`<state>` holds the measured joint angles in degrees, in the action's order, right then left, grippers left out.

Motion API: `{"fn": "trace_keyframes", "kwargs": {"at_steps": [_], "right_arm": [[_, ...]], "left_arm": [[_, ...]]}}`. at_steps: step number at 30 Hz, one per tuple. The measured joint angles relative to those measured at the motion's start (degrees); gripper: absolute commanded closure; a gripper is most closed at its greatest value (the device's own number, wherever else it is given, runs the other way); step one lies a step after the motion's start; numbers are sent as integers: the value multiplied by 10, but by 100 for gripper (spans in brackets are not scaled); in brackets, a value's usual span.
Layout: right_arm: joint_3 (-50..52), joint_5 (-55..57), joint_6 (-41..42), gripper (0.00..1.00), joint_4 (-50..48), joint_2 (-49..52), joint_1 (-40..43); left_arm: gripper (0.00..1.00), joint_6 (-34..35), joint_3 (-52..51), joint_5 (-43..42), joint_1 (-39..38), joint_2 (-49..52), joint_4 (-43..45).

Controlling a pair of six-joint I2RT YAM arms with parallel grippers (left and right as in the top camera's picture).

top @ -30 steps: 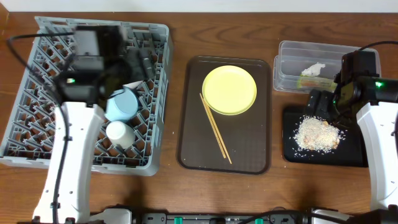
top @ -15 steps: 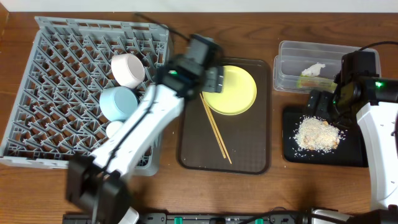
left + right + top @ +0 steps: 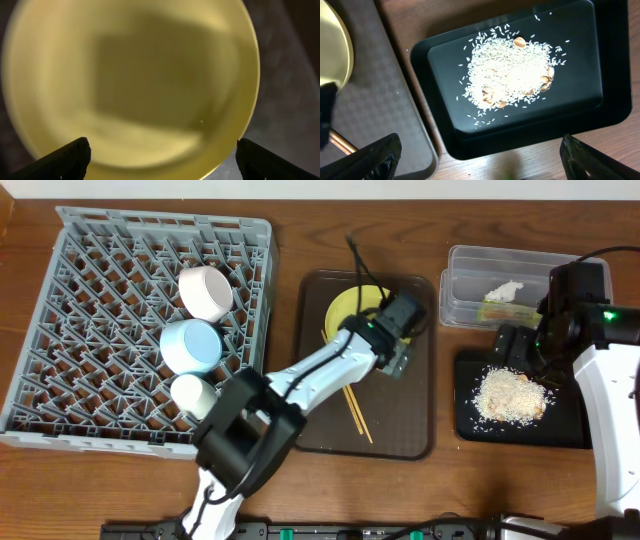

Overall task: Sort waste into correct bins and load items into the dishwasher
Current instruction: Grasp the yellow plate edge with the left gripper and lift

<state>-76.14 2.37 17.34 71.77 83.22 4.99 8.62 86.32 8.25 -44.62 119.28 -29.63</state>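
The round yellow plate (image 3: 345,310) lies on the brown tray and fills the left wrist view (image 3: 130,80). My left gripper (image 3: 393,340) hovers over its right part, open and empty (image 3: 162,165). Two wooden chopsticks (image 3: 350,402) lie beside the plate. The white bowl (image 3: 205,292), light blue bowl (image 3: 192,345) and small white cup (image 3: 193,395) sit in the grey dish rack (image 3: 90,310). The rice scraps (image 3: 512,395) lie heaped in the black tray (image 3: 445,135). My right gripper (image 3: 515,345) is open and empty above that tray's far edge. The green-and-white wrapper (image 3: 500,302) lies in the clear tub (image 3: 462,280).
The large brown serving tray (image 3: 400,430) stands in the middle between the rack and the bins; its corner shows in the right wrist view (image 3: 385,105). My left arm stretches across the tray's lower left part. Bare wooden table (image 3: 280,480) runs along the front.
My left arm has swung from above the dish rack to the right, over the brown tray and onto the yellow plate. The white bowl now shows in the rack. The right arm has not moved.
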Motion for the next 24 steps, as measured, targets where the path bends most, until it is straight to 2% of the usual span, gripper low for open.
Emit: {"fn": "trace_keyframes", "kwargs": {"at_steps": [7, 10, 16, 19, 24], "right_arm": [[0, 0, 0, 1, 0, 0, 0], [0, 0, 0, 1, 0, 0, 0], [0, 0, 0, 1, 0, 0, 0], [0, 0, 0, 1, 0, 0, 0], [0, 0, 0, 1, 0, 0, 0]], "left_arm": [[7, -42, 0, 3, -30, 14, 4], [14, -51, 0, 3, -36, 26, 12], [40, -57, 11, 7, -35, 45, 18], [65, -58, 12, 8, -35, 48, 18], [86, -61, 12, 11, -36, 50, 18]]}}
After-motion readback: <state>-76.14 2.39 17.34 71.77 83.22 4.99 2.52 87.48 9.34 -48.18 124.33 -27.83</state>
